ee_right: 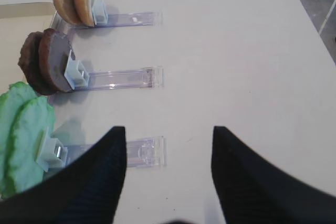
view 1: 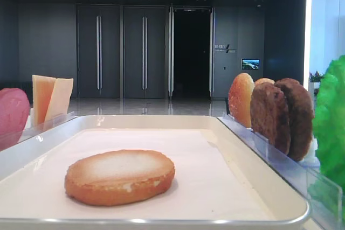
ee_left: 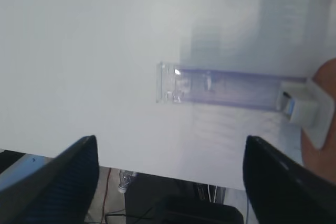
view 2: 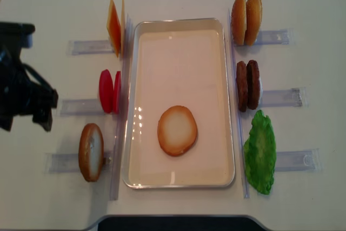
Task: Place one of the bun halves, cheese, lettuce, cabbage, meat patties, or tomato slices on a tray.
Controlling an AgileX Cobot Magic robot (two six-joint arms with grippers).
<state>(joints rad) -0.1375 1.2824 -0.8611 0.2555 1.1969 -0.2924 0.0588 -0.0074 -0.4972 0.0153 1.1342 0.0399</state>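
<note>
I've got one bun half (view 2: 177, 130) lying flat, pale face up, on the paper lining of the tray (view 2: 178, 24), toward its near end, so that piece reads to me as already delivered. Everything else stands on edge in clear racks (view 2: 278, 37) along the tray's two long sides, which I take to be so a gripper can pinch each slice from above: left of the tray, the cheese (view 2: 114, 27) at the far end, the tomato slices (view 2: 110, 91) midway, and another bun piece (view 2: 91, 151) near the front; right of the tray, a pair of buns (view 2: 246, 20), the meat patties (view 2: 248, 85), then the lettuce (view 2: 260, 151). My left gripper (ee_left: 170, 182) hangs well left of the tray with its jaws spread wide and nothing between them, over bare table and an empty stretch of rack. My right gripper (ee_right: 169, 174) is likewise spread and empty, hovering off to the tray's right near the lettuce rack (the overhead view doesn't show it). The table (view 2: 303, 4) is a plain matte white top; beyond the tray I see a dim lobby with tall dark doors (view 1: 122, 52) and a glossy floor.
</note>
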